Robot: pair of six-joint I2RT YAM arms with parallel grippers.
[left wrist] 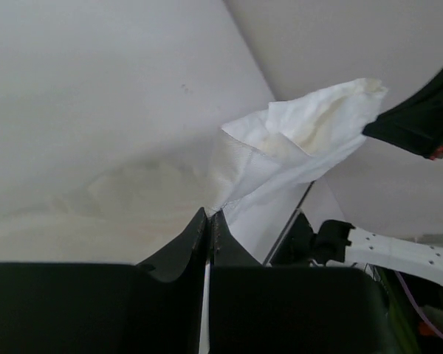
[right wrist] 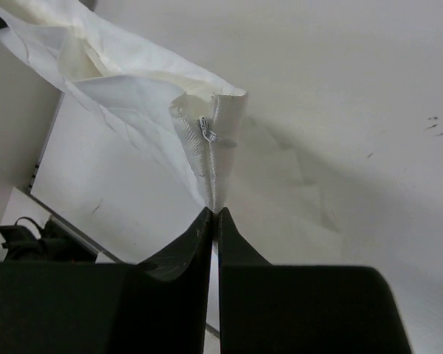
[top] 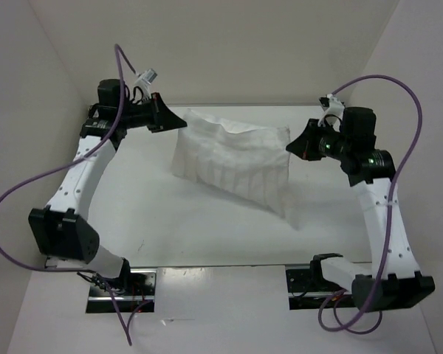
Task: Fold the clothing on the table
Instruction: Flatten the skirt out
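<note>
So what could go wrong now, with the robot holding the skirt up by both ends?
The left gripper and right gripper each pinch only a thin corner of the white pleated skirt, so one corner could slip out and drop onto the table. The skirt sags and wrinkles in the middle, so the fold might land bunched or crooked. The right gripper grips right by the zipper; a hard pull might strain that seam.

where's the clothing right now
Top view: the clothing spans the far middle of the table, pinched at either end by the left gripper and the right gripper.
</note>
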